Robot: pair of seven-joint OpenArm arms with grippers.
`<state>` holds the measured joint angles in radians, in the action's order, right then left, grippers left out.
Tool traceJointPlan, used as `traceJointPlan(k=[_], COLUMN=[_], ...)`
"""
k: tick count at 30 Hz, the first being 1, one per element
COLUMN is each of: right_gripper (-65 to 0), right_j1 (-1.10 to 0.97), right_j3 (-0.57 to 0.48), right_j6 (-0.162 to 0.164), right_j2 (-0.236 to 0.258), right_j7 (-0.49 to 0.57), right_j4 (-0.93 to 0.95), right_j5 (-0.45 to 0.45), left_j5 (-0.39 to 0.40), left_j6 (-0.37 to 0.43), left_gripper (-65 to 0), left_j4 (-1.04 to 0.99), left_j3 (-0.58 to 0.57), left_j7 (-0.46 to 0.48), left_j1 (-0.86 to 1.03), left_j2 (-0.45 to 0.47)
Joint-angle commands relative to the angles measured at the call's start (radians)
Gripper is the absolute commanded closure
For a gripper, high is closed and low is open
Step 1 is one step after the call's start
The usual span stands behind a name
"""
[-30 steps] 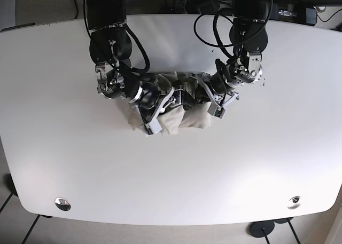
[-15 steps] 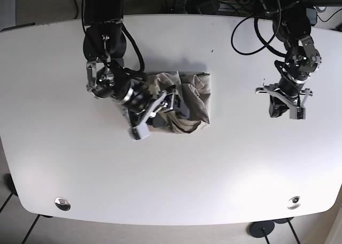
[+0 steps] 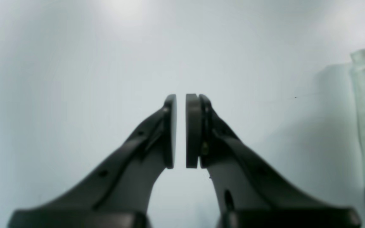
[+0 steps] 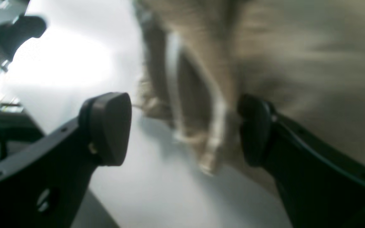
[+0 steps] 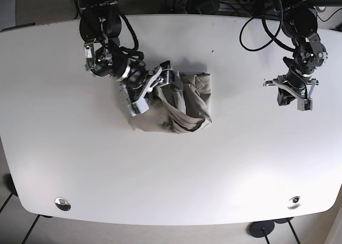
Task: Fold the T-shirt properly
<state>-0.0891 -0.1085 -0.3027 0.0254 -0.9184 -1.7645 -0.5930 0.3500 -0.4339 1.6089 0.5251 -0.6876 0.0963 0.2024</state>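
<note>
Well, nearest me the white table (image 5: 171, 180) carries two small metal fittings (image 5: 62, 203) by its front edge. Beyond them the T-shirt (image 5: 181, 105) lies rumpled and half folded. My right gripper (image 5: 144, 92) sits against the shirt's left edge, jaws spread wide with a fold hanging between them, not pinched. Well off the shirt's other side, my left gripper (image 3: 181, 131) hovers over bare tabletop, pads nearly together, holding nothing.
</note>
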Motion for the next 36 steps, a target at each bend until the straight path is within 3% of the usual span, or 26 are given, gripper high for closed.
traceJointPlan(k=[1, 5, 7, 10, 14, 18, 20, 22, 24, 30, 34, 36], right_gripper=[-49.5, -49.5, -49.5, -49.5, -49.5, -49.5, -49.5, -49.5, -49.5, -49.5, -49.5, -45.5], right_j1=[0.019, 0.051, 0.058, 0.055, 0.053, 0.044, 0.027, 0.022, 0.018, 0.018, 0.019, 0.022], right_j3=[-0.038, -0.063, -0.106, -0.087, -0.033, -0.040, -0.109, -0.153, -0.195, -0.328, -0.343, -0.345], right_j6=[-0.003, -0.003, -0.003, -0.003, -0.003, -0.003, -0.002, 0.010, 0.030, 0.029, 0.032, 0.032], right_j2=[-0.041, -0.144, -0.152, -0.143, -0.081, 0.020, 0.092, 0.130, 0.138, 0.130, 0.130, 0.130], right_j7=[0.025, 0.022, 0.022, 0.022, 0.022, 0.022, 0.026, 0.037, 0.066, 0.137, 0.163, 0.212], right_j4=[-0.004, 0.024, 0.001, -0.038, -0.053, -0.058, -0.077, -0.110, -0.150, -0.151, -0.113, -0.065], right_j5=[-0.023, -0.023, -0.023, -0.017, -0.015, -0.015, -0.012, 0.015, 0.100, 0.394, 0.440, 0.443], left_j5=[0.014, 0.014, 0.014, 0.016, 0.014, 0.014, 0.013, 0.013, 0.014, 0.014, 0.014, 0.014], left_j6=[-0.003, -0.003, -0.003, -0.003, -0.003, -0.003, -0.003, -0.003, -0.003, -0.003, -0.003, -0.003], left_gripper=[-3.5, -3.5, -3.3, -3.3, -3.3, -3.5, -3.5, -3.5, -3.5, -3.5, -3.3, -3.3], left_j4=[0.020, 0.026, 0.026, 0.058, 0.100, 0.100, 0.093, 0.093, 0.077, 0.055, 0.054, 0.054], left_j3=[0.002, 0.002, 0.007, 0.007, 0.002, -0.003, -0.032, -0.035, -0.052, -0.067, -0.067, -0.067], left_j7=[0.026, 0.024, 0.024, 0.024, 0.022, 0.022, 0.022, 0.024, 0.029, 0.029, 0.029, 0.029], left_j1=[-0.013, -0.014, -0.014, -0.013, -0.011, -0.011, -0.011, 0.000, 0.004, 0.006, 0.007, 0.007], left_j2=[0.012, 0.012, 0.012, 0.012, 0.012, 0.012, 0.012, 0.012, 0.012, 0.010, 0.010, 0.012])
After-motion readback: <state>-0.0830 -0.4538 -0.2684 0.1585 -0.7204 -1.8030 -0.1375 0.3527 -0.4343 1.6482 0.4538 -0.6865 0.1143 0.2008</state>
